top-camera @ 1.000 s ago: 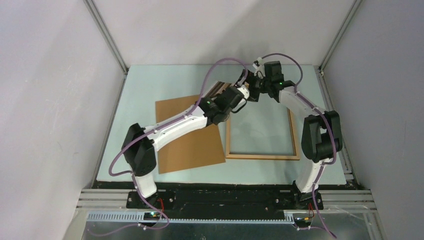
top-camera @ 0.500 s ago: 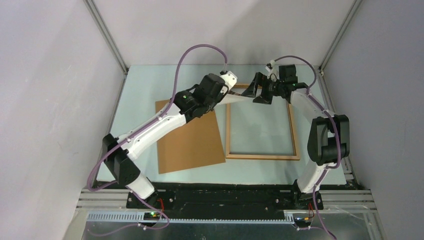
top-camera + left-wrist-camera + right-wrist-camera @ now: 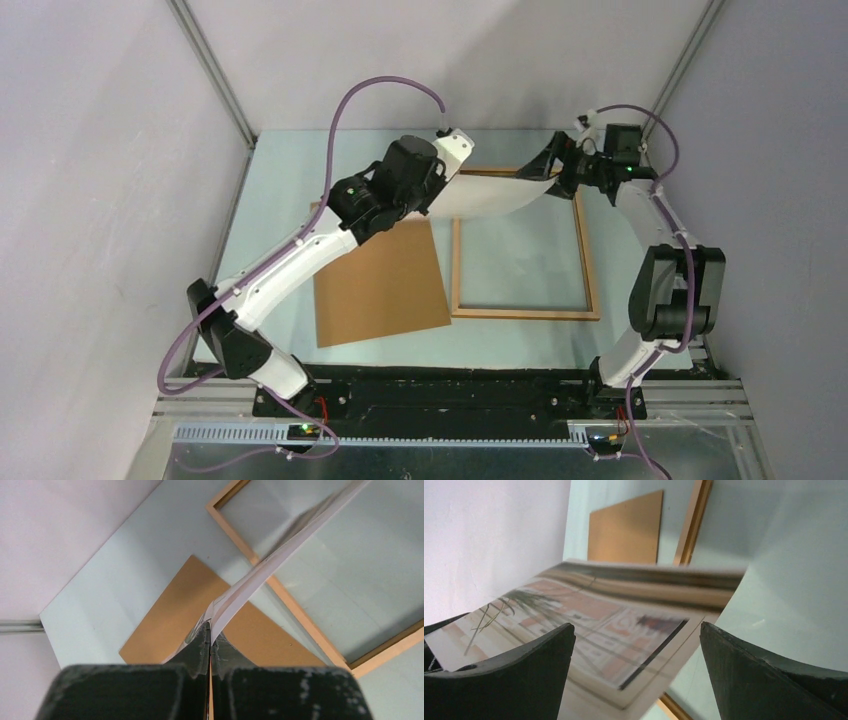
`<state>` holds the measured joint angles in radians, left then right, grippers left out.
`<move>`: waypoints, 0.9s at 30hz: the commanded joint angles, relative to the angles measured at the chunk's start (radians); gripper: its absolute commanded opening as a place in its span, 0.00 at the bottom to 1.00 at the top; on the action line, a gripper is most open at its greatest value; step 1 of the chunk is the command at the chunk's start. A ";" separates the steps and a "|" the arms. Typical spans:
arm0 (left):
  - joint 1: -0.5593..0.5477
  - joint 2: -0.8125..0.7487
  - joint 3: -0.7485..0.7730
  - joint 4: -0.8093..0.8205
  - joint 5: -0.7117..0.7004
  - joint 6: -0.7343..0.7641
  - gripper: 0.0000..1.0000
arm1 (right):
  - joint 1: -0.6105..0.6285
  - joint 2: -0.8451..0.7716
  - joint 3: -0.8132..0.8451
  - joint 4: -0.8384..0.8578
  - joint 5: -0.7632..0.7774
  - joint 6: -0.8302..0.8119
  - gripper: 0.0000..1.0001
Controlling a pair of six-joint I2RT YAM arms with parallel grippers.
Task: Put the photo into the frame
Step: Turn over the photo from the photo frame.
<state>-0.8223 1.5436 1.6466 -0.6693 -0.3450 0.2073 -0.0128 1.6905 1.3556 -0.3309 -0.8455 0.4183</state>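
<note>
The photo (image 3: 490, 196) hangs white back up above the far rail of the frame (image 3: 525, 313), sagging a little. My left gripper (image 3: 443, 190) is shut on its left edge; in the left wrist view the fingertips (image 3: 202, 635) pinch the sheet (image 3: 280, 555) edge-on. My right gripper (image 3: 542, 172) stands open at the photo's right end. In the right wrist view the printed side with the grassy plant (image 3: 589, 615) lies between the spread fingers (image 3: 524, 670), not clamped. The light wooden frame (image 3: 295, 607) lies flat on the table.
A plain brown backing board (image 3: 380, 280) lies flat to the left of the frame, touching its left rail, and shows in both wrist views (image 3: 170, 615) (image 3: 626, 527). Grey walls and aluminium posts enclose the pale green table (image 3: 300, 170) on three sides.
The left gripper has moved up with the photo. The right gripper has drawn back to the right, still open. The photo now spreads out over the frame's far rail.
</note>
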 commanded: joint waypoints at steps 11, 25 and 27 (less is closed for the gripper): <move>0.032 -0.171 0.134 0.016 0.252 -0.155 0.00 | -0.251 -0.075 0.007 0.045 -0.070 -0.007 0.99; 0.367 -0.101 -0.152 0.278 0.836 -0.857 0.00 | -0.299 -0.140 -0.051 -0.017 -0.068 -0.056 0.99; 0.420 -0.082 -0.262 0.381 0.878 -0.947 0.00 | -0.304 -0.146 -0.057 -0.030 -0.064 -0.064 0.99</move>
<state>-0.4732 1.4139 1.5463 -0.4866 0.3408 -0.4660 -0.3061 1.5948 1.3109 -0.3386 -0.8986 0.3874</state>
